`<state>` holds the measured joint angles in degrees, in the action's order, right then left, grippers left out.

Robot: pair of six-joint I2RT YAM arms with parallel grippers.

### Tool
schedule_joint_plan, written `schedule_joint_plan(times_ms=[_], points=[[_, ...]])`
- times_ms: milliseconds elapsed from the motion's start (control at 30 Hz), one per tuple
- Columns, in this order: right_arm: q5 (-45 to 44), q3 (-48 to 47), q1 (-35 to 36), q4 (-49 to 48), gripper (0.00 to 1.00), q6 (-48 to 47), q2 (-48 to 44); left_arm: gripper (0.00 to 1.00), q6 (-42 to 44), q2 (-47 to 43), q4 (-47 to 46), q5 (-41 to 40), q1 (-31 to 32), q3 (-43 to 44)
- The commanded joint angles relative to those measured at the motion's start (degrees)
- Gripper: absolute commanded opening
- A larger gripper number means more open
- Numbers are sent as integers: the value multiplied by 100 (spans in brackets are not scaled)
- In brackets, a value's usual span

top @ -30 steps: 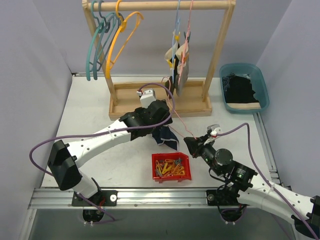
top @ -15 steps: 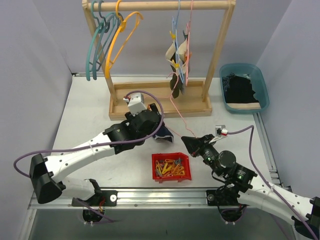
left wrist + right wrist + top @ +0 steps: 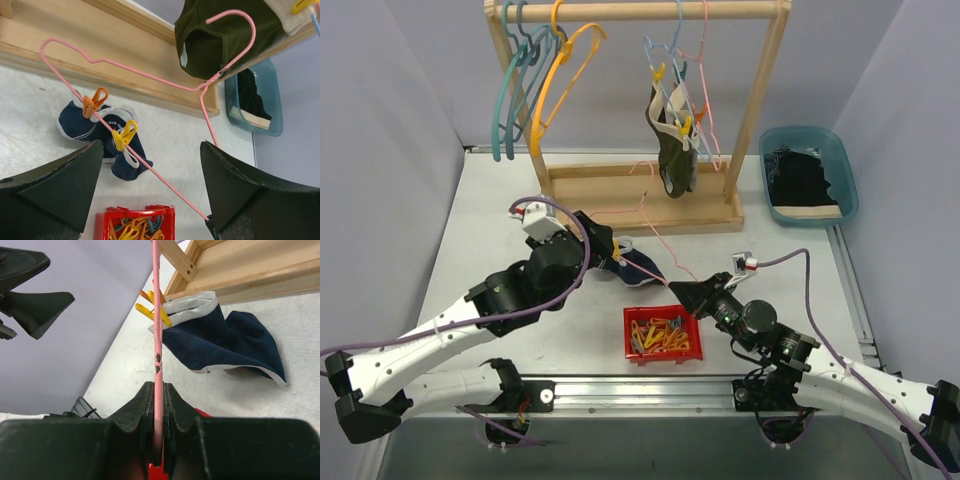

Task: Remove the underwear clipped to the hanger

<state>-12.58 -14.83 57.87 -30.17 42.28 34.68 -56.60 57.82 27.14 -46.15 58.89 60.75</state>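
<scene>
The navy underwear point(image 3: 638, 268) hangs over the table, clipped to a pink hanger point(image 3: 156, 300) by an orange clip point(image 3: 95, 102) and a yellow clip point(image 3: 125, 136). My right gripper point(image 3: 685, 292) is shut on the hanger's lower end, as the right wrist view point(image 3: 159, 440) shows. My left gripper point(image 3: 610, 250) is open and empty just left of the clips; in its wrist view point(image 3: 150, 150) the hanger passes between its fingers untouched. The dark olive underwear point(image 3: 668, 160) hangs on the wooden rack point(image 3: 640, 210), with a grey-beige piece point(image 3: 286, 17) beside it.
A red tray of loose clips point(image 3: 663, 335) sits between the arms near the front. A blue bin point(image 3: 845, 165) holding dark cloth stands at the back right. Teal, grey and orange hangers point(image 3: 535, 85) hang at the rack's left end.
My left gripper has let go of the navy underwear and moved left and up. The right gripper has shifted left with the hanger. The clothes on the rack have swung.
</scene>
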Motion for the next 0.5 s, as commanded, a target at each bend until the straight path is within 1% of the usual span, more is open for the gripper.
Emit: schedule_joint_plan(times_ms=[0,33,133,367,467], points=[[-183,198,58,-481,0,508,-206,88,-9,-420,221,-342,34,-46],[-253,304,67,-455,0,892,-433,88,-9,-473,257,-359,34,-55],[-552,682,76,-367,0,1509,-986,88,26,-614,327,-360,35,-81],[-930,1131,155,-121,0,2300,-1806,91,70,-492,231,35,34,-90],[-1053,1281,163,-94,0,2634,-2008,93,79,-334,-58,273,34,-169]])
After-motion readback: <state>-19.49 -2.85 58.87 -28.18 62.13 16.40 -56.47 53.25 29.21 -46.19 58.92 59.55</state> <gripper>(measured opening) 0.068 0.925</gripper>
